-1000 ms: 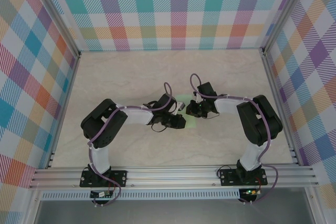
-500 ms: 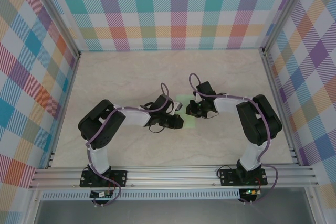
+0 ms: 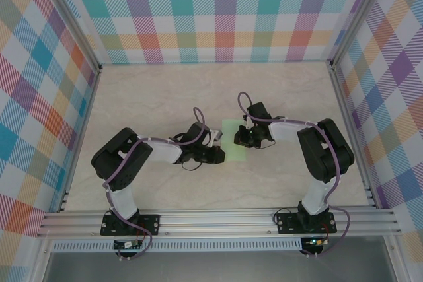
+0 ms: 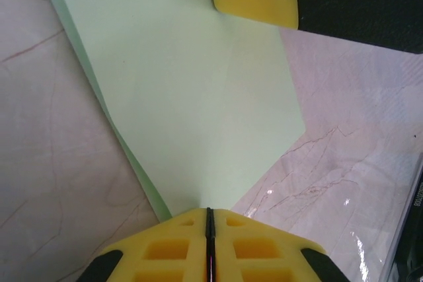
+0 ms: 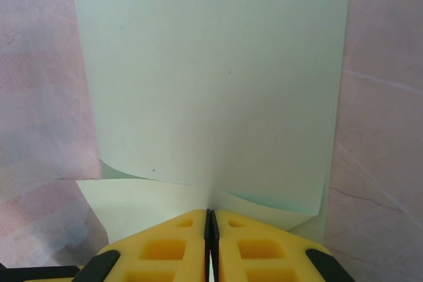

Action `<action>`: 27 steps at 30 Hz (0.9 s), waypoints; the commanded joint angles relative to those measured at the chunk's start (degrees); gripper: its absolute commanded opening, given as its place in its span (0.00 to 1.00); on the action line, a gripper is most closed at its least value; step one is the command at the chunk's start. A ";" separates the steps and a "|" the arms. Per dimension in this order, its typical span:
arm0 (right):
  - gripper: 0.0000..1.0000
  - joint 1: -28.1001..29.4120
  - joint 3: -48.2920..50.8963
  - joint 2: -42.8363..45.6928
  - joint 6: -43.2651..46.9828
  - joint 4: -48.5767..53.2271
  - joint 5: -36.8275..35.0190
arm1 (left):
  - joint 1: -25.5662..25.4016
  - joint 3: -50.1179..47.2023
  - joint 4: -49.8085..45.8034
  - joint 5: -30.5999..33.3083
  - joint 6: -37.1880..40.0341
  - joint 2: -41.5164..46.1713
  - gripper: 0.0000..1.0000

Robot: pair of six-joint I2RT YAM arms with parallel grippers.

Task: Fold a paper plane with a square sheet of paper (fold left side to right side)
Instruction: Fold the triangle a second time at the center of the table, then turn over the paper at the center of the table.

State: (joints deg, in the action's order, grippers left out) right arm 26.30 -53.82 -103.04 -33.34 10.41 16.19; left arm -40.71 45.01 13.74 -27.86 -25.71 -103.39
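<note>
pale marbled counter (image 3: pixel 165 97) inside plaid walls (image 3: pixel 225 4) carried the thin mint-green square sheet of paper (image 3: pixel 232 142) at its centre. the left gripper (image 4: pixel 209 212) was pinched shut on one corner and the right gripper (image 5: pixel 210 214) rested on its far edge, probably anchoring it while a flap crossed over.

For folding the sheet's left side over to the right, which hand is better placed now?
Left, probably. The left hand, shut, has its tips at the left edge of the square sheet of paper, ready to lift it. The right hand, almost shut, rests on the sheet further right, better for pinning.
</note>
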 commanded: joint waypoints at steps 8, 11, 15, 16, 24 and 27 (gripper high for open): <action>0.12 -0.20 -0.47 -0.90 2.29 4.16 -1.59 | 1.09 -2.94 -9.04 -0.89 2.80 3.82 0.09; 0.15 -0.20 -1.09 1.18 2.45 2.60 0.60 | 1.46 -2.21 -9.34 -1.03 1.77 5.36 0.10; 0.32 -0.20 -0.45 8.26 3.44 2.28 -0.44 | 3.10 -0.77 -8.02 -1.99 -1.33 6.76 0.15; 0.36 -0.20 0.18 10.40 3.74 2.85 -1.78 | 3.55 -0.55 -7.37 -2.19 -2.04 6.76 0.17; 0.69 -0.22 8.34 25.17 5.88 7.52 -7.73 | 5.56 3.89 -0.64 -3.92 -6.08 2.44 0.42; 0.76 -0.24 11.03 27.87 5.70 8.03 -7.42 | 5.55 5.37 2.11 -5.57 -7.09 0.41 0.43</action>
State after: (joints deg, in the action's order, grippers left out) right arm 26.26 -45.69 -76.60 -28.64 14.94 9.67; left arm -36.03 48.69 12.03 -30.89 -30.89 -100.92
